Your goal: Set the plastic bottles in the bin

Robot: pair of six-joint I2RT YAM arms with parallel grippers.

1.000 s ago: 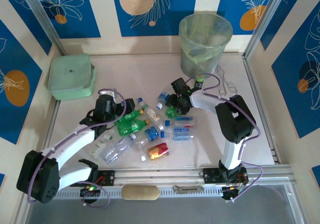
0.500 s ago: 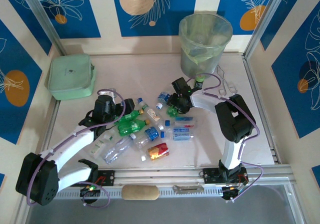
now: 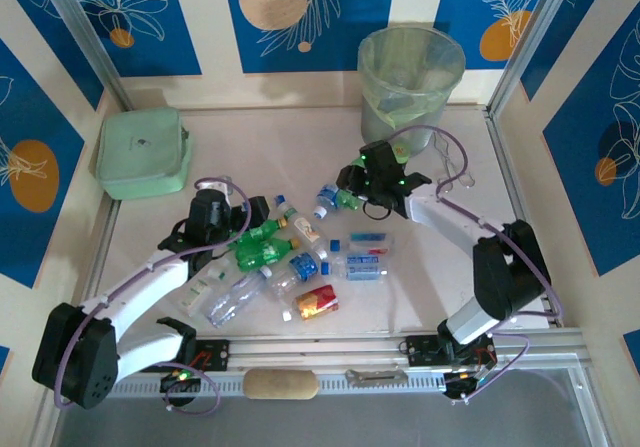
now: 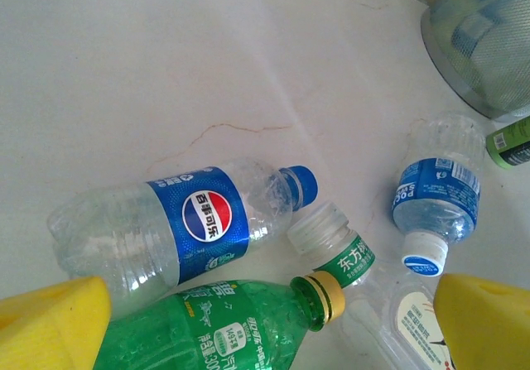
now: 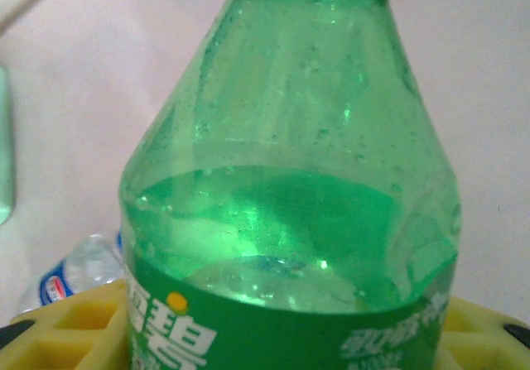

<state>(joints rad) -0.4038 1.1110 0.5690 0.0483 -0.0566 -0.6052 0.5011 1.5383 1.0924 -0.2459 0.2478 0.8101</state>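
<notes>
Blue floral wall panels [image 3: 300,17] enclose a pale, veined counter [image 3: 300,137]. The grey bin [image 3: 380,107] stands at its far edge, right of centre; plastic bottles [image 3: 262,252] litter the middle. The right hand [image 3: 352,192] clasps a green bottle [image 5: 290,221]; the left hand [image 3: 255,212] gapes wide.

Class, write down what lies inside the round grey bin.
Inside the bin, a pale green translucent bag liner shows, folded over the rim. The liner's creases veil the bottom, so whether any bottle lies there cannot be told.

Plastic bottles [image 3: 260,252] mostly on their sides mid-table; grey bag-lined bin [image 3: 385,107] upright beyond.
</notes>
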